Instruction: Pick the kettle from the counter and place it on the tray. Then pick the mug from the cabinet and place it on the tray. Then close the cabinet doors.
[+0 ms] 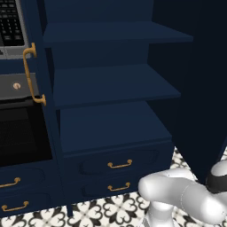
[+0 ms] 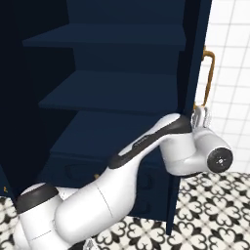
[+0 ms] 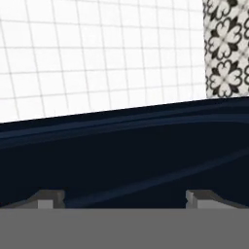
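Cabinet (image 1: 111, 128): we see bare navy shelves, both doors swung open | right door (image 2: 193, 73): brass handle (image 2: 209, 78) at its outer edge, pincer (image 3: 124, 199) spread wide and empty against the panel | step: closing doors, we judge | next: push the right door shut.

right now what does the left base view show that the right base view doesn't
Left base view alone: the black-fronted oven beside the cabinet, the left door's brass handle, and two drawers with brass pulls under the oven. Right base view alone: the white tiled wall, the right door's brass handle, and the arm's hand by that door's edge. Both share the open navy cabinet's bare shelves, the patterned floor and the white arm.
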Available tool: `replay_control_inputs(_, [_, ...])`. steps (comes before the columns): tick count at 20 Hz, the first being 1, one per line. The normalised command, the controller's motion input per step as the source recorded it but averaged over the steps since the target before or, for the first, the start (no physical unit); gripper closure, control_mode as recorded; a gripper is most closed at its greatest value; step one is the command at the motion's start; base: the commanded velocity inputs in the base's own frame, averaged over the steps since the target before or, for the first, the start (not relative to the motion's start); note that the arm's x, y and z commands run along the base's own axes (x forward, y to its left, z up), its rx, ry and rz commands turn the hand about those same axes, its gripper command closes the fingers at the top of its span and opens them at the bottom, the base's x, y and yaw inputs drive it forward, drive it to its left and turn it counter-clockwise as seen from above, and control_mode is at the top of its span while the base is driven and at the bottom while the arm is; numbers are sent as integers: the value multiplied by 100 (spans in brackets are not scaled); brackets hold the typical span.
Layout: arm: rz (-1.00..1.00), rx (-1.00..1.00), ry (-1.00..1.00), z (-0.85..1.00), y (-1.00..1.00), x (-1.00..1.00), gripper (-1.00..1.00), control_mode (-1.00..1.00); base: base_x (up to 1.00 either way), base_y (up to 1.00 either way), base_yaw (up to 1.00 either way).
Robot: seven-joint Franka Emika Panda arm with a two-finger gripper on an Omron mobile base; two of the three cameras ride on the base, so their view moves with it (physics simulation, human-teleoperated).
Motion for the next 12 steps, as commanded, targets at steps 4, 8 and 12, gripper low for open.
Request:
replay_control_inputs(4, [16,4,-10,0,-2,4,-100,-100,0,0,0])
replay_control_inputs(8, [20,1,-17,0,5,-14,-100,-100,0,0,0])
replay_control_inputs(12, [18,0,-10,0,16,-2,-100,-100,0,0,0])
